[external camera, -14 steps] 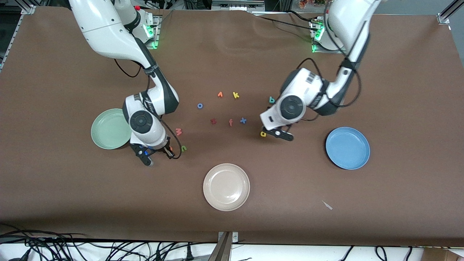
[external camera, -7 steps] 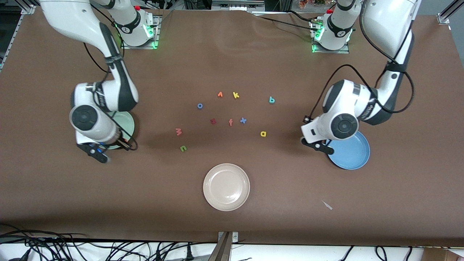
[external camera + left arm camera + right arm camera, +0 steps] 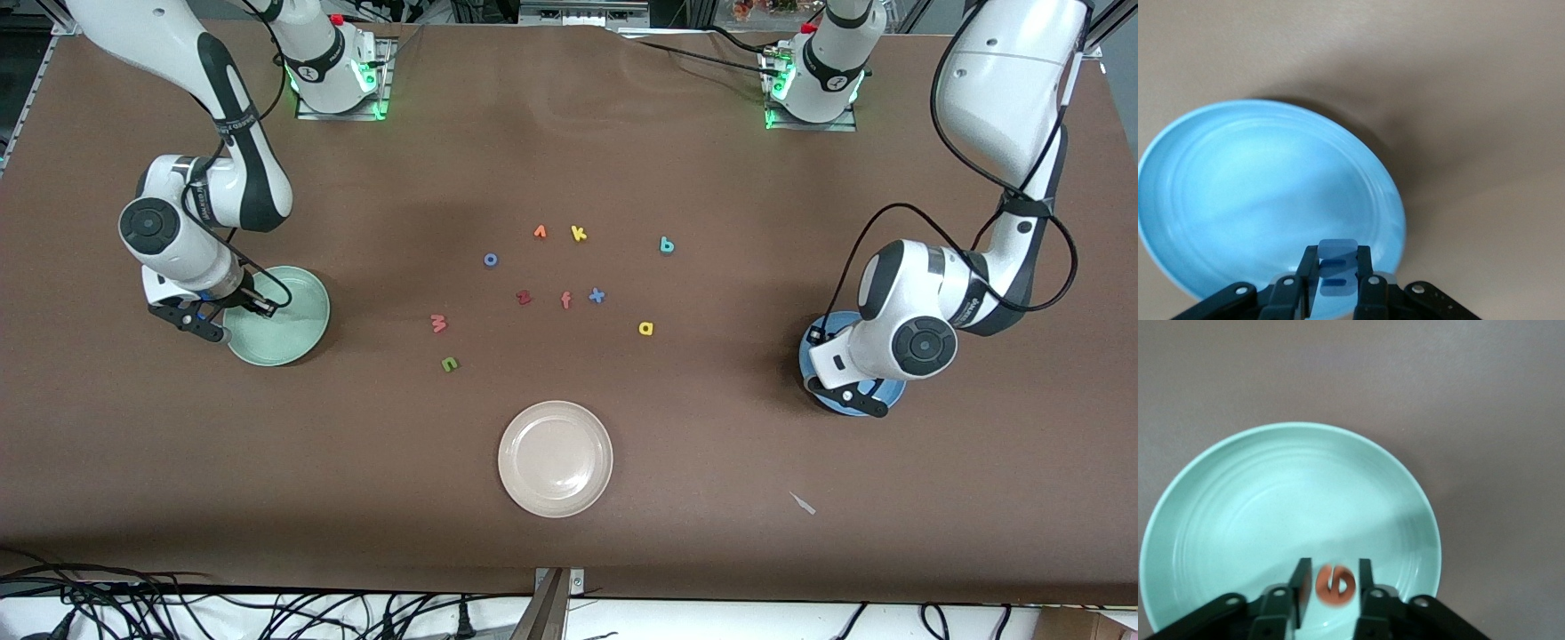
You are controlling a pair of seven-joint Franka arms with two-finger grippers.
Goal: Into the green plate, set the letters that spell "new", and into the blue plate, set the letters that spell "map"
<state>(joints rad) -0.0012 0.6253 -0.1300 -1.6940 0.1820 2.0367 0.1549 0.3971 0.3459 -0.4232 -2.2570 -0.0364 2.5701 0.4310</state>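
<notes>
Neither plate holds a settled letter yet, so the sorting looks barely begun, with the first two drops in hand. The right tool (image 3: pixel 1330 587) hangs over the green plate (image 3: pixel 302 342), near the desk edge at the right arm's end; its fingers stand slightly apart around the orange e (image 3: pixel 1335 585), which sits between them with small gaps on both sides, so it looks just let go or about to fall. The left tool (image 3: pixel 1337 273) is over the blue plate (image 3: pixel 1238 193) at the left arm's end of the desk, clenched on the blue m (image 3: pixel 1337 270). Ten letters are left on the bare desk near its middle, among them the pink w (image 3: pixel 437 323) and green n (image 3: pixel 450 363) for the green plate, the yellow a (image 3: pixel 646 328) and teal p (image 3: pixel 667 244) for the blue one. The cream plate (image 3: pixel 556 458) near the front edge is empty and should stay so.
</notes>
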